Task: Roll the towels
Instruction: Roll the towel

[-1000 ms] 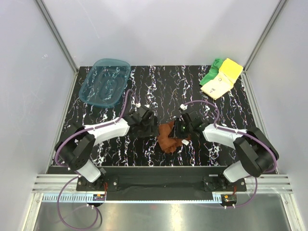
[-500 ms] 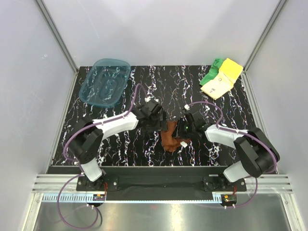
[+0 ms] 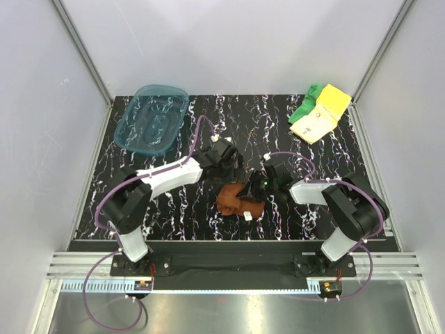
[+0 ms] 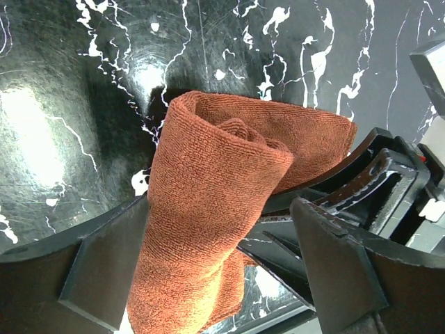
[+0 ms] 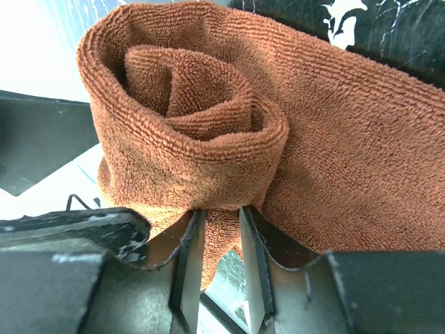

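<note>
Table (image 3: 278, 132) carries the rust-brown towel (image 3: 233, 198) at its near middle, partly rolled, its long axis about left to right between the arms. The left gripper (image 4: 219, 264) has its jaws wide apart around the roll. The right gripper (image 5: 219, 257) is clamped on cloth at the roll's end. Only the right wrist view shows the spiral.

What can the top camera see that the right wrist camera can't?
Only the top camera shows the teal tray, the green towel and the yellow towel at the back. Only the right wrist camera shows the roll's spiral end up close and the right gripper pinching a fold of cloth. Both show the rust-brown towel.
</note>
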{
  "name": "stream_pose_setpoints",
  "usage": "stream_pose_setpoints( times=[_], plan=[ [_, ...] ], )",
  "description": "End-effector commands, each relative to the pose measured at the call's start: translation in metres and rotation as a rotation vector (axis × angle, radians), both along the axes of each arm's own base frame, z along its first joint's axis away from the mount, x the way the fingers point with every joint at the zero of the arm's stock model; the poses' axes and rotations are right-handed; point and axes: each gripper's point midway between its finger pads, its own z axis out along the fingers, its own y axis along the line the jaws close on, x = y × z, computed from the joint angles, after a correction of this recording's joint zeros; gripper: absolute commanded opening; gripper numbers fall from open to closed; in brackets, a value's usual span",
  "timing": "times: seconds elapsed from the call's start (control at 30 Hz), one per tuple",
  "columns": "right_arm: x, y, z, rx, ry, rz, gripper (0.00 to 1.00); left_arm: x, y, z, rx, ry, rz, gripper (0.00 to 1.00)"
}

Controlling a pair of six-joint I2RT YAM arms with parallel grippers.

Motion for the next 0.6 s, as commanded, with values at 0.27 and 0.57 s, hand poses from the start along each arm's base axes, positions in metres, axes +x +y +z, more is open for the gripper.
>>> stream_pose_setpoints(
  times=[0.27, 0.57],
  plan=[
    [0.009, -0.012, 0.021, -0.068, -0.091, -0.034, 0.35, -0.003, 0.037, 0.011, -0.023, -0.058, 0.002, 0.91],
    [0.011, -0.008, 0.016, -0.055, -0.072, -0.037, 0.34, -0.034, 0.019, -0.002, -0.215, -0.037, -0.119, 0.93]
  ],
)
